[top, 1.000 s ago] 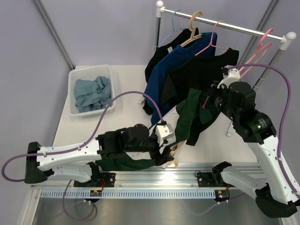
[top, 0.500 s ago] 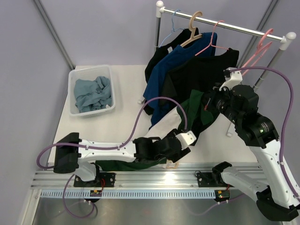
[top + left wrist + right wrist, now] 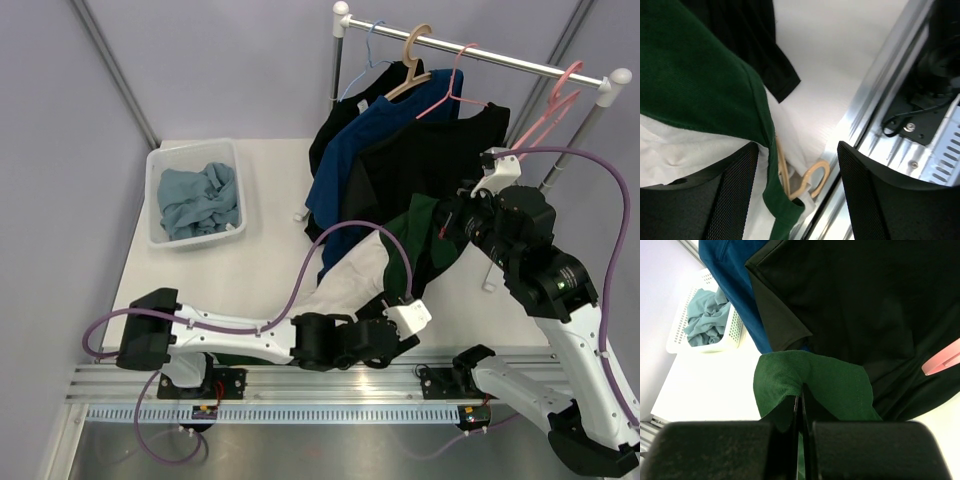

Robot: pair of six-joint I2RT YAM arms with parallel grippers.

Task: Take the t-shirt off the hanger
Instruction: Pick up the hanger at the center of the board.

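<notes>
The right pincer (image 3: 802, 407) is pinching a fold of the green t-shirt (image 3: 830, 382), holding it raised in front of the black shirt (image 3: 865, 300) hanging on the rack (image 3: 500, 57). The left pincer (image 3: 796, 160) is hovering with its jaws spread at the bench's (image 3: 830, 75) near edge. The wooden hanger's (image 3: 821, 165) hook is lying between its fingers, beside the green hem.

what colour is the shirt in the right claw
Dark green t-shirt; clearest in the right wrist view.
</notes>
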